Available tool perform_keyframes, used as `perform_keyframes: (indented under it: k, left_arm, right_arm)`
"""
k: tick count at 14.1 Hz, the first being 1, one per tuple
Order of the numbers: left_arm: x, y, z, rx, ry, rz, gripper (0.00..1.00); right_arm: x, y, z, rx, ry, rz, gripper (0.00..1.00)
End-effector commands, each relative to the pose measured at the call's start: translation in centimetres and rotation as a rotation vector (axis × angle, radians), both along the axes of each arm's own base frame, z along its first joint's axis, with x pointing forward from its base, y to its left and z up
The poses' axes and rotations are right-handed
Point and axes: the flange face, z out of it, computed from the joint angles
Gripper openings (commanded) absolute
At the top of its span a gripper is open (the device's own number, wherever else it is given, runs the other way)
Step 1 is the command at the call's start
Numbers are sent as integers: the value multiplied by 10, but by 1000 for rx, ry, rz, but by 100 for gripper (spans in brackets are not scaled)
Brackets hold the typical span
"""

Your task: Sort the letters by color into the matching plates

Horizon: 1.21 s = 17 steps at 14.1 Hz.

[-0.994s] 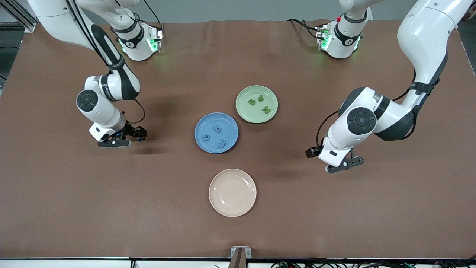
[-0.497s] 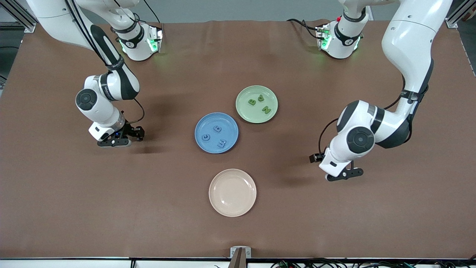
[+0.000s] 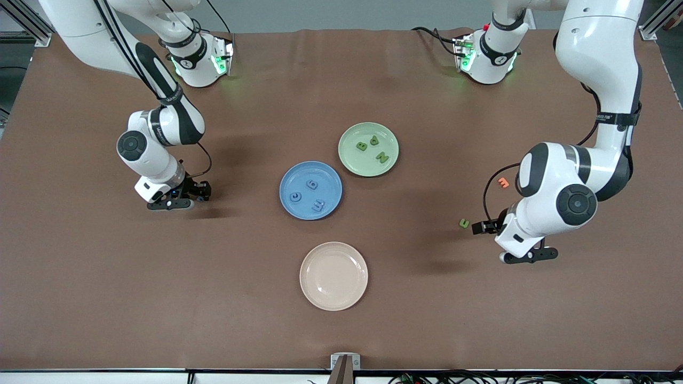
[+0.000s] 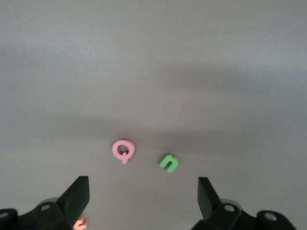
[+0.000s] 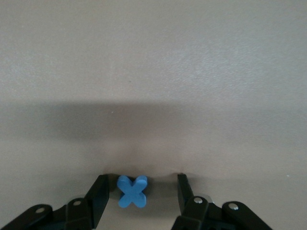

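I see my left gripper [image 3: 528, 257] with jaws spread wide over the surface [image 3: 213, 298] near the green letter [image 3: 464, 223], and my right gripper [image 3: 172, 204] around the blue X letter [image 5: 132, 191], not yet clenched.

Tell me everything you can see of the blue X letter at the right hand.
The blue X letter is a small, chunky, matte piece that looks like foam, with four rounded arms. It lies flat on the brown table, toward the right arm's end. It sits between the black fingers of the right hand, one finger right beside it, the other apart. It does not look lifted. The front view hides it under that hand.
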Motion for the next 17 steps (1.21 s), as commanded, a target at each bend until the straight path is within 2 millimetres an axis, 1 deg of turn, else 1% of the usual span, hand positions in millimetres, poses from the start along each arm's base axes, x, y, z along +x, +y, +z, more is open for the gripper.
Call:
perform_keyframes:
  k: [1,2,4,5,6,8,10,12,13,14,16,17]
  left_arm:
    - [-13,9,-1,-29,14,-7,99]
    - [-14,12,-4,-30,13,-2,99]
    - [-21,14,-18,-29,12,3,99]
    - [-27,14,-24,-32,-6,3,99]
    - [-34,15,-31,-33,-21,5,99]
    - [-43,15,-40,-32,-37,6,99]
    - [-51,13,-44,-31,-29,4,99]
    - [-56,-2,-47,-39,-28,2,99]
    - [-56,-5,-48,-39,-29,17,99]
    - [-56,-7,-49,-37,-31,30,99]
    - [-59,-21,-54,-44,-25,21,99]
    - [-59,-27,-64,-44,-37,16,99]
  right_arm:
    - [-1,4,0,-3,-8,10,66]
    - [-1,4,0,-3,-6,10,66]
    - [-1,4,-1,-3,-3,11,66]
    - [-2,4,-1,-3,-2,11,66]
    - [-2,4,-1,-3,-2,8,64]
    - [-2,4,-1,-3,0,8,47]
    - [-2,4,-1,-3,0,7,24]
    - [-1,4,0,-2,0,-7,4]
    - [0,5,1,-2,-2,-19,3]
    - [3,9,3,1,-9,-21,1]
    - [13,28,14,-2,12,-45,1]
    - [22,56,29,-13,55,-87,1]
